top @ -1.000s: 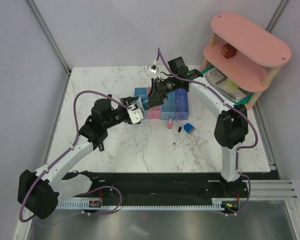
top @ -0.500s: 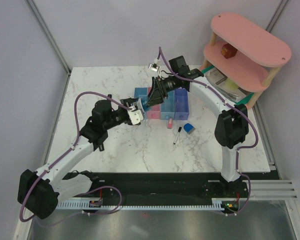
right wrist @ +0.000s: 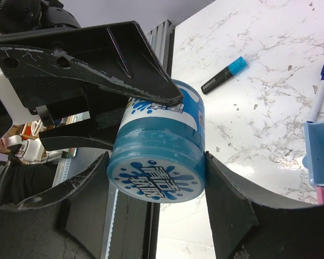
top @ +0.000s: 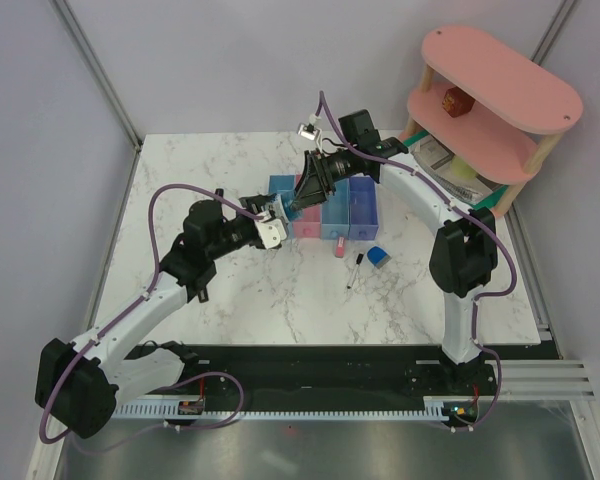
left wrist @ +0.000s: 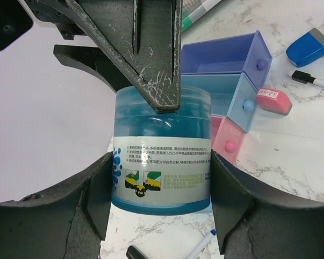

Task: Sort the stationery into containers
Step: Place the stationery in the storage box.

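Both tools are on one thing! The left tool (left wrist: 162, 181) is clamped on the round blue-white tub (left wrist: 162, 156), one finger on each side. The right tool (right wrist: 156, 181) grips that same tub crosswise, and one scratched dark finger (left wrist: 154, 54) of it lies over the tub's upper edge. The tub hangs clear of the table (left wrist: 291, 178), pinched between the two arms.

Just right of the left tool a row runs away from it: pink bin (left wrist: 225, 141), blue bin (left wrist: 221, 97), violet-blue bin (left wrist: 221, 54). Past the blue bin's front lies the pink eraser (left wrist: 274, 101), just beside it. Farther out are the blue cube (left wrist: 308, 47) and a black-capped pen (left wrist: 313, 81), cut off by the frame edge.

Beyond the right tool, the blue highlighter (right wrist: 224, 75) lies alone on the marble. A blue-capped pen (right wrist: 321, 86) sits at the frame's right edge, and only a corner of the light blue bin (right wrist: 319, 151) shows below it.

From overhead, the two tools cover nearly all of the tub. What the bins hold cannot be made out, and the label print is too small to read.
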